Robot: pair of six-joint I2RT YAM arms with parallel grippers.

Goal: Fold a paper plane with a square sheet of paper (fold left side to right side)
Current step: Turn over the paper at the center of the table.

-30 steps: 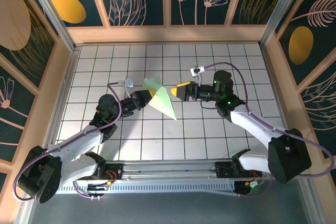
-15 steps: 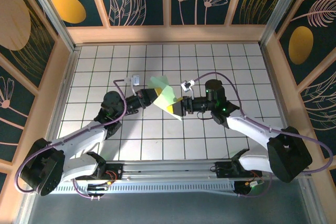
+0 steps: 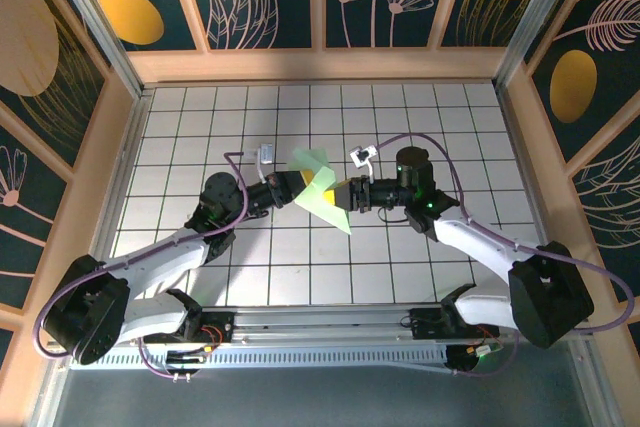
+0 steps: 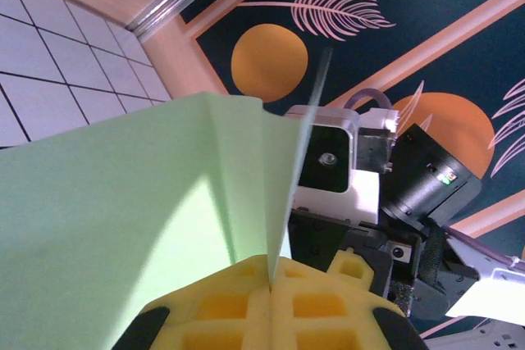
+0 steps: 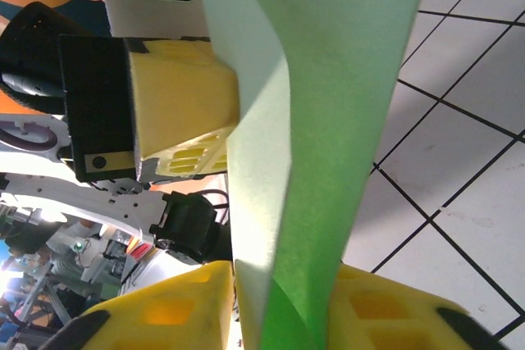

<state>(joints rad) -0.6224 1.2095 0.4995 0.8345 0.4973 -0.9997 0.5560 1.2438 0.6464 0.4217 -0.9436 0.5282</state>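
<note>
We see the pale green folded paper plane (image 3: 322, 187) held in the air over the middle of the white gridded desk (image 3: 450, 107), between the two arms, its long point aimed toward the near side. The left gripper (image 3: 298, 187) has its yellow jaws pressed together on the paper's left edge. The right gripper (image 3: 333, 197) has a fold of the paper between its narrowly parted jaws, and we cannot tell whether they pinch it.

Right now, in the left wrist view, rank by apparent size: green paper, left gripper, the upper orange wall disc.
1. green paper
2. left gripper, cropped and nearest the camera, so inflated
3. upper orange wall disc, farthest away
</note>
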